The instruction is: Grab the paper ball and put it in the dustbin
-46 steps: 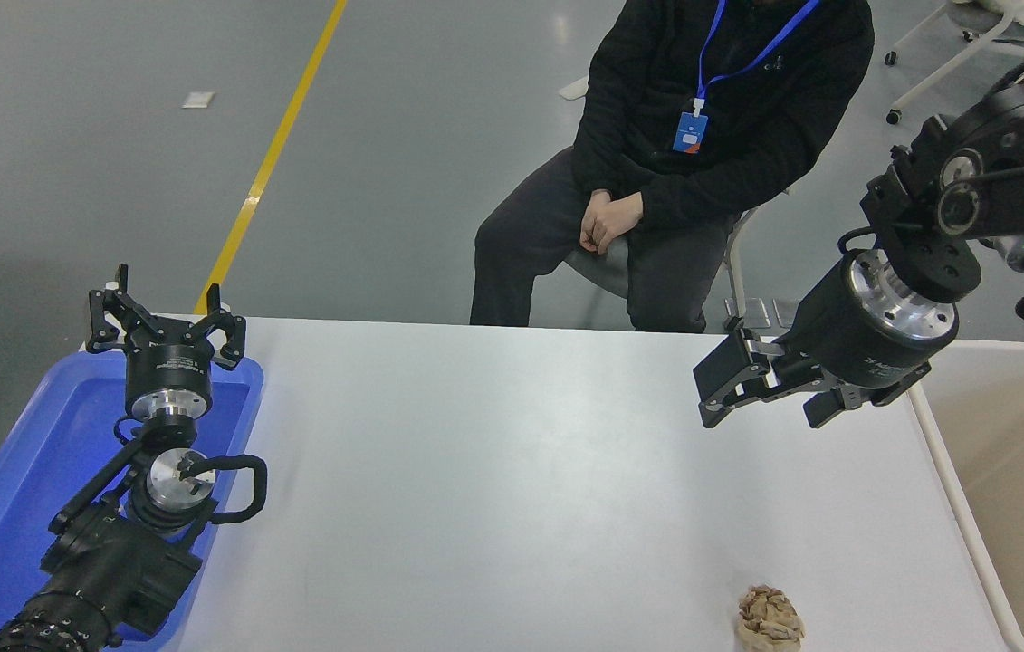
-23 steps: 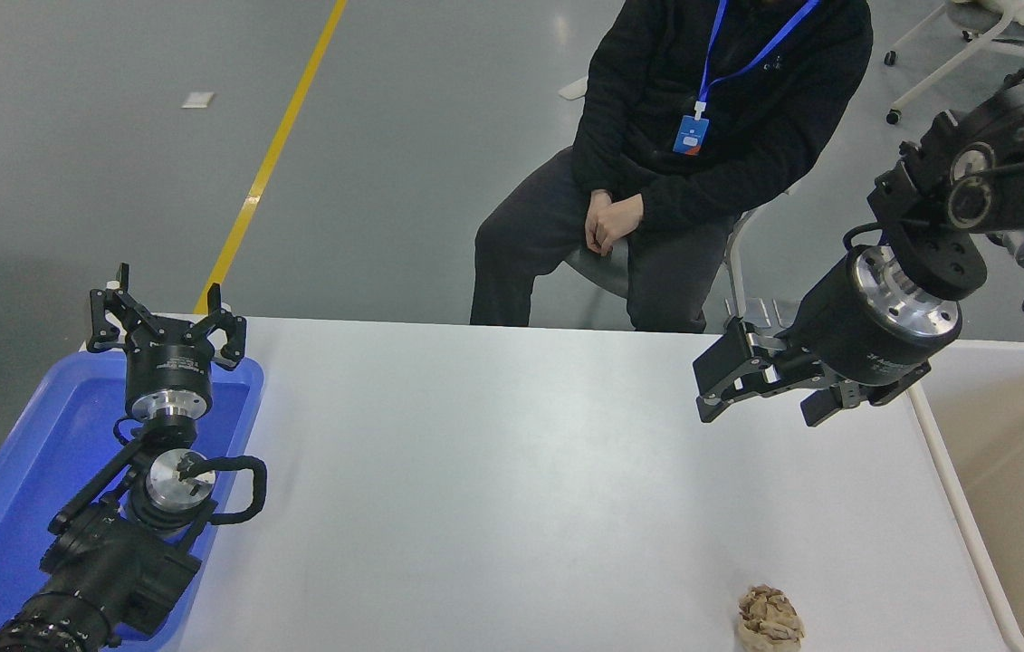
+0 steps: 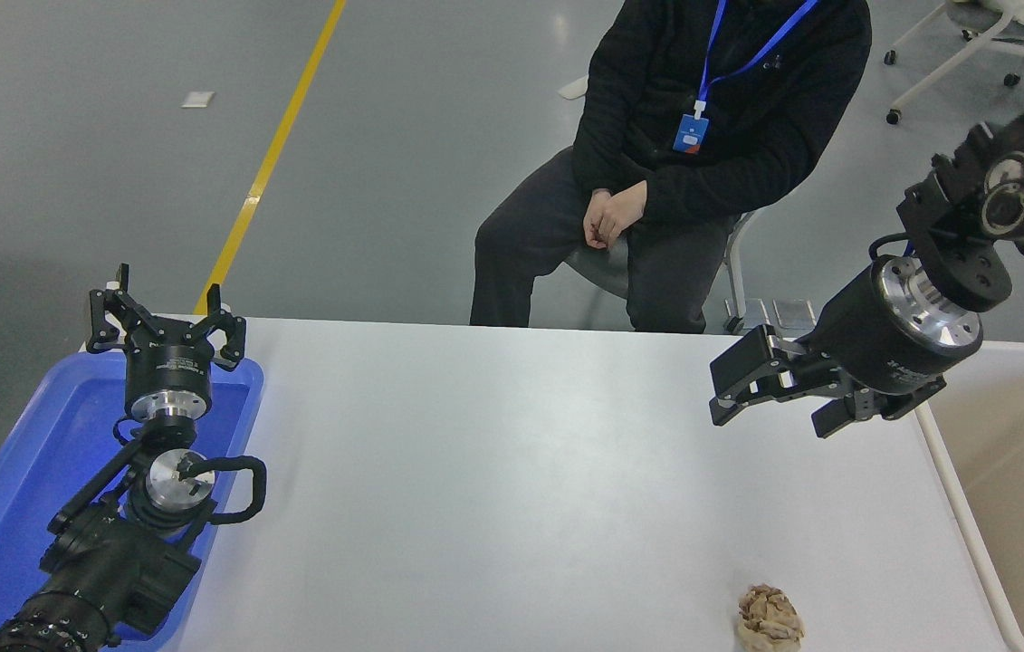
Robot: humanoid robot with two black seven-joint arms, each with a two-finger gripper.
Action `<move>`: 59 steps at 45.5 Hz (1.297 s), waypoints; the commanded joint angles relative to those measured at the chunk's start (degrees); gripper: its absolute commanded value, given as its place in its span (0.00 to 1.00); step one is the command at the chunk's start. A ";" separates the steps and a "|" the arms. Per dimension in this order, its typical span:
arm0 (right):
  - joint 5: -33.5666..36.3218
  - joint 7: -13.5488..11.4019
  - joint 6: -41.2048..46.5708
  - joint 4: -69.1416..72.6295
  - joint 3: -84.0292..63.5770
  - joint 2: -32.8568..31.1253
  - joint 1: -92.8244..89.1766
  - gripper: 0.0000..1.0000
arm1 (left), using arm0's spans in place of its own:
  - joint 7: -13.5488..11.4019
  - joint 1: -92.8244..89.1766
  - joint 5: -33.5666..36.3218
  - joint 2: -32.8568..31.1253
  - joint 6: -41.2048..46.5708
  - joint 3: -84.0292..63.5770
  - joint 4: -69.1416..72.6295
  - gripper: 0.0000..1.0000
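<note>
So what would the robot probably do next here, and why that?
Probably bring the right gripper toward the camera and down over the paper ball. The ball lies untouched at the table's near edge, the gripper hangs high above the far side with its jaws open, holding nothing, and the dustbin waits at the right.

My one view looks from high on the robot's side forward and down over the table [image 3: 493, 471], left arm [image 3: 113, 552] at lower left, right arm [image 3: 1000, 208] at right edge, a person [image 3: 702, 136] at top.
</note>
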 commanded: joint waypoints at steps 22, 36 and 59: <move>-11.39 0.03 -18.07 0.89 1.90 -2.90 -24.35 1.00 | 0.00 0.00 0.00 0.02 -0.01 0.00 0.00 0.99; -16.92 0.03 -26.24 0.28 3.30 -2.90 -35.51 1.00 | 0.00 0.00 0.09 0.02 -0.01 0.00 0.00 0.99; -17.45 0.03 -36.00 -4.73 5.15 -0.53 -45.53 1.00 | 0.00 0.00 0.00 0.02 -0.01 0.00 0.00 0.99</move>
